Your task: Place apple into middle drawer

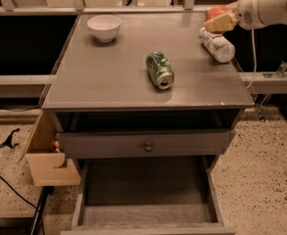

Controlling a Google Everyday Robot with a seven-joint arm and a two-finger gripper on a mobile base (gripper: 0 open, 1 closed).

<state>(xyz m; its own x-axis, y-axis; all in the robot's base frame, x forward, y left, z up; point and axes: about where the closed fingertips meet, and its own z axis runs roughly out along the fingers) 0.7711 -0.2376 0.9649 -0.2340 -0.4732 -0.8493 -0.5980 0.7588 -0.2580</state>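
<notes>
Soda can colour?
Can: green, silver end; camera view. Gripper at apple, far right.

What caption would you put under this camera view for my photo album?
Robot's end effector at the apple by the tabletop's far right corner, the middle drawer open below.
</notes>
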